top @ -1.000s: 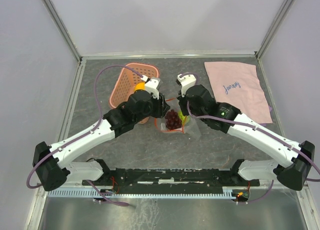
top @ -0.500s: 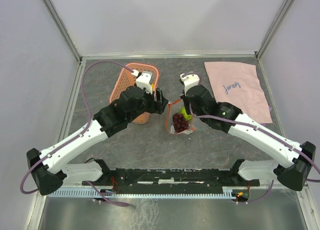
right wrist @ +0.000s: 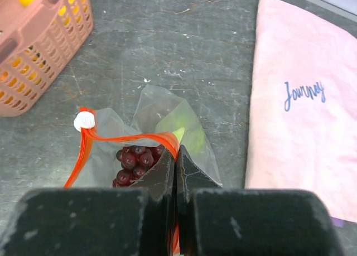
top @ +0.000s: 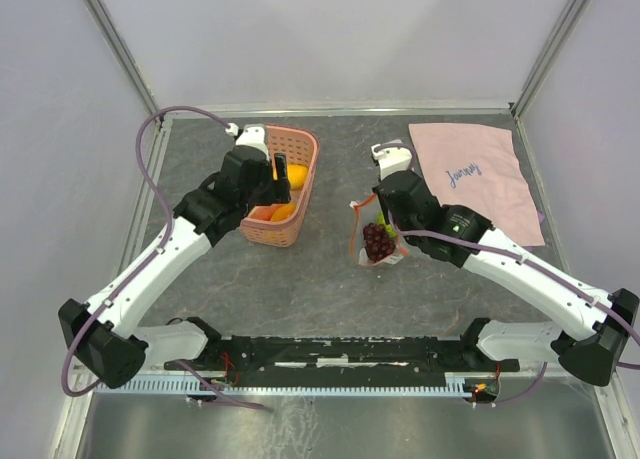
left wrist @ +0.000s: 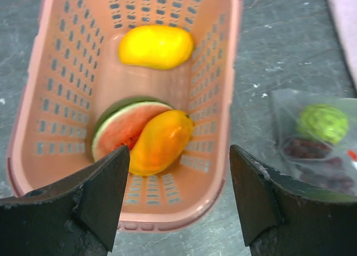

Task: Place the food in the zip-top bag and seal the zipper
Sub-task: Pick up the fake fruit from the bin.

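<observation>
The clear zip-top bag (top: 388,258) hangs upright from my right gripper (top: 379,219), which is shut on the bag's mouth at the red-orange zipper (right wrist: 128,138). The mouth gapes open. Inside are the dark purple grapes (right wrist: 134,158) and a green piece (right wrist: 187,134). My left gripper (top: 281,169) is open and empty, above the pink basket (top: 303,193). In the basket lie a yellow fruit (left wrist: 156,46), an orange fruit (left wrist: 162,141) and a red-white watermelon slice (left wrist: 120,128). The left wrist view shows the bag (left wrist: 334,108) at its right.
The pink cloth (top: 475,179) with script writing lies flat at the back right, close to the bag. A white slider tab (right wrist: 85,121) sits at the zipper's left end. Metal frame rails border the grey table.
My left gripper left the bag's mouth and swung left and back over the basket. My right gripper carried the bag slightly right and toward the back.
</observation>
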Robot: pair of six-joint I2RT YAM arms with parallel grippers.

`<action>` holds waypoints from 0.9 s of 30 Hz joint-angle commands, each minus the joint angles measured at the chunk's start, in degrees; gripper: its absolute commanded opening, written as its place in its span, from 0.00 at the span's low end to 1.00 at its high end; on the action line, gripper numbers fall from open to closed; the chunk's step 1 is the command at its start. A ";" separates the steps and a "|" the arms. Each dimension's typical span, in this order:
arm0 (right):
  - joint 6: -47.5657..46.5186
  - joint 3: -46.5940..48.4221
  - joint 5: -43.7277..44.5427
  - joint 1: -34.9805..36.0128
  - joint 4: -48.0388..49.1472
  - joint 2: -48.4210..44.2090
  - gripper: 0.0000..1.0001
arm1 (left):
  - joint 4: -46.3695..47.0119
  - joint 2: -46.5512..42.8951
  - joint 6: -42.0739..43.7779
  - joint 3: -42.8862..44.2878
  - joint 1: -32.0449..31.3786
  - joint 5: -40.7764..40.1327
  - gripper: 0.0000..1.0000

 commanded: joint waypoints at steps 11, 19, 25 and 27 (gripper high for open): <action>-3.26 -1.80 4.75 -0.32 3.65 -3.41 0.01 | -10.28 15.80 7.79 11.82 10.84 6.04 0.79; -2.47 -4.41 1.03 -0.28 6.34 -3.64 0.01 | -12.85 24.86 11.51 12.54 14.03 12.47 0.77; -2.44 -5.36 0.95 -0.35 6.85 -4.16 0.01 | -12.60 29.89 13.54 12.03 14.18 18.11 0.74; -2.40 -5.55 0.86 -0.34 6.94 -4.28 0.01 | -12.67 31.04 14.26 12.30 14.21 19.65 0.73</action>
